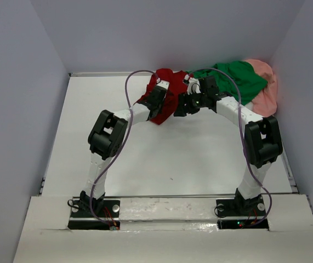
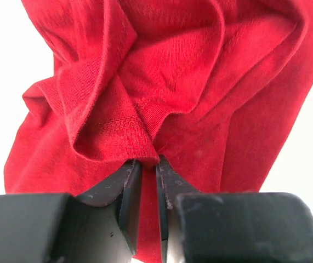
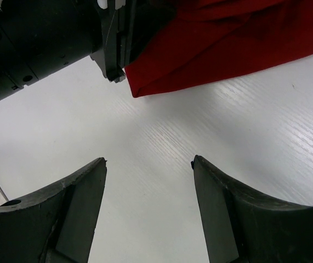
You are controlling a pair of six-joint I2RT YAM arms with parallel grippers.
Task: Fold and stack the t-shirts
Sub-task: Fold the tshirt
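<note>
The dark red t-shirt (image 1: 170,104) lies bunched at the back middle of the table. My left gripper (image 1: 157,97) is shut on a fold of it; in the left wrist view the red cloth (image 2: 161,82) is pinched between the fingertips of the gripper (image 2: 147,162). My right gripper (image 1: 182,105) is open and empty just right of the red shirt, over bare table (image 3: 156,164); the red shirt's edge (image 3: 222,38) shows ahead of it. The bright green t-shirt (image 1: 238,78) and the salmon pink t-shirt (image 1: 266,87) lie heaped at the back right.
Grey walls stand on the left, the back and the right of the white table (image 1: 161,159). The heap of shirts lies against the back right corner. The left arm's gripper body (image 3: 41,38) shows at the top left of the right wrist view.
</note>
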